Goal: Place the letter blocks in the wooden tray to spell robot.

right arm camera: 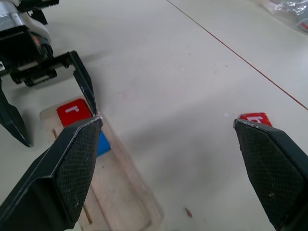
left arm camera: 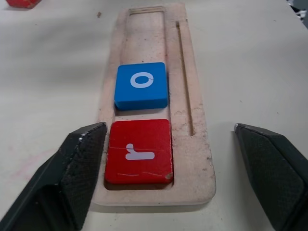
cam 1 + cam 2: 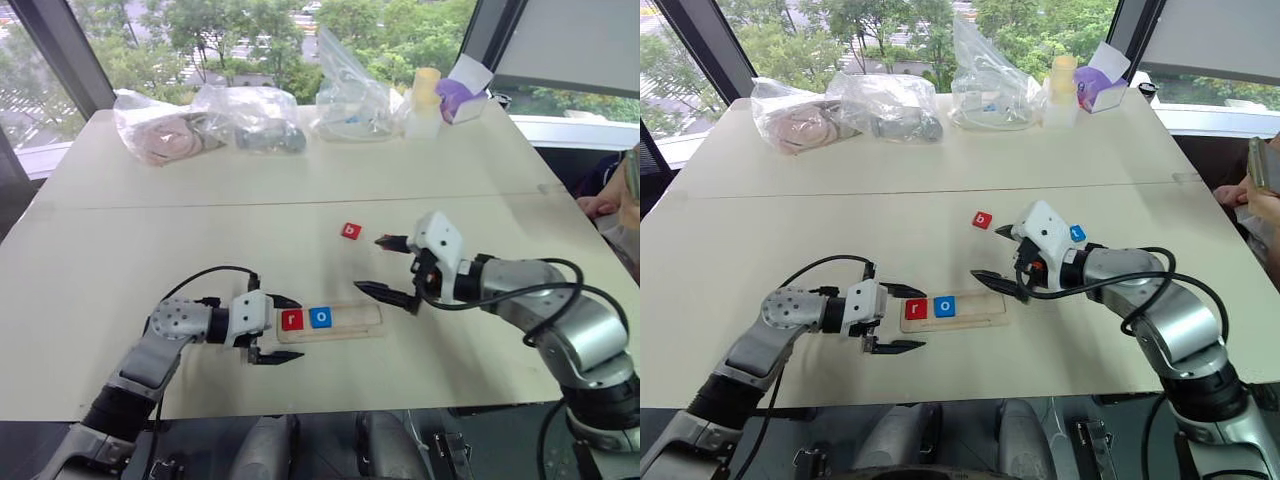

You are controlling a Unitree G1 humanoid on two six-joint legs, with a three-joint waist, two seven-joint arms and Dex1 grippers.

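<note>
The wooden tray is lying on the white table between the two arms, holding two letter blocks at its left end: the red r block first, the blue o block beside it; the remaining slots are sitting empty. The red b block is waiting on the table beyond the tray; a blue block is peeking out past the right arm. The left gripper is hovering at the tray's r end, fingers spread apart and holding nothing; the right gripper is standing wide open too, hanging between tray and b block. Judging by this, two of five letters are placed; b looks next.
</note>
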